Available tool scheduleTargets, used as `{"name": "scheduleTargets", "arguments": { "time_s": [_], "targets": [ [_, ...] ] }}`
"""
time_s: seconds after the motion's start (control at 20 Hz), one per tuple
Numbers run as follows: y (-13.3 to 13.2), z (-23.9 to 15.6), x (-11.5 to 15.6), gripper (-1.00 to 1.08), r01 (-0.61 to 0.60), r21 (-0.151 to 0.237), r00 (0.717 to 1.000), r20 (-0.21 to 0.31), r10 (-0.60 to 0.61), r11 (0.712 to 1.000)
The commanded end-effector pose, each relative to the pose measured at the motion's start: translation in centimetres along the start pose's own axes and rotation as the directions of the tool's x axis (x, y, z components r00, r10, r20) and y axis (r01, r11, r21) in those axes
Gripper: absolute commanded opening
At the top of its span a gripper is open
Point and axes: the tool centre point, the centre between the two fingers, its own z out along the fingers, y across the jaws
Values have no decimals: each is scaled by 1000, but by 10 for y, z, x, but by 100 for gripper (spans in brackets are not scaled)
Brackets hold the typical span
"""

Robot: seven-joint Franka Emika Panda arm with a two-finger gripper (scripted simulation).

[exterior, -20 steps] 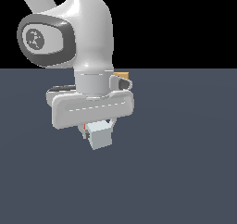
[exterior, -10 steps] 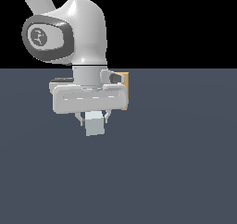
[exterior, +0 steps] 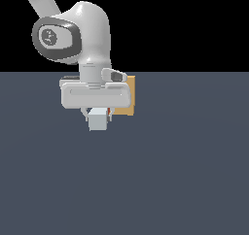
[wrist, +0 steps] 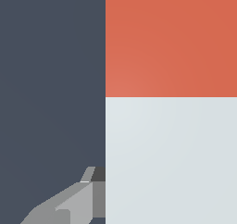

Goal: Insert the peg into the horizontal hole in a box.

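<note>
Looking from the exterior view, I see my arm (exterior: 82,30) coming down from the upper part of the exterior view's left, the wide pale hand body level above the dark grey tabletop (exterior: 170,180). Below that body my fingers (exterior: 98,117) point down and are closed on the peg (exterior: 98,119) — its light grey end faces the camera as a small square block, and a thin sliver of its red-orange half shows just behind, on the side toward the box. The box (exterior: 127,96) stands upright on the tabletop behind my hand, a tan slab whose edge and lower corner stick out on the exterior view's right of the hand body. Most of its face is covered by my hand, so the hole is hidden from this camera (I cannot tell how the peg lines up with it). The peg's red tip sits close against the box's lower part; whether it touches is not clear.

From the wrist view, the peg (wrist: 171,102) fills most of the picture — one block of red-orange meeting one block of pale grey along a straight line. One grey fingertip (wrist: 74,202) shows against the peg's grey half, pressed to its side. Beside the peg lies only the flat dark tabletop (wrist: 51,79).
</note>
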Motion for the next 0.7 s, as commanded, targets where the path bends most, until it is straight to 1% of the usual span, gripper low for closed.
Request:
{"name": "scheduleTargets", "arguments": {
  "time_s": [0.0, 0.35, 0.65],
  "targets": [
    [1, -4, 10, -100, -45, -4, 999, 0, 45, 999],
    [4, -9, 29, -100, -129, -4, 992, 0, 129, 992],
    [6, -11, 36, -100, -163, -3, 987, 0, 163, 987]
  ]
}}
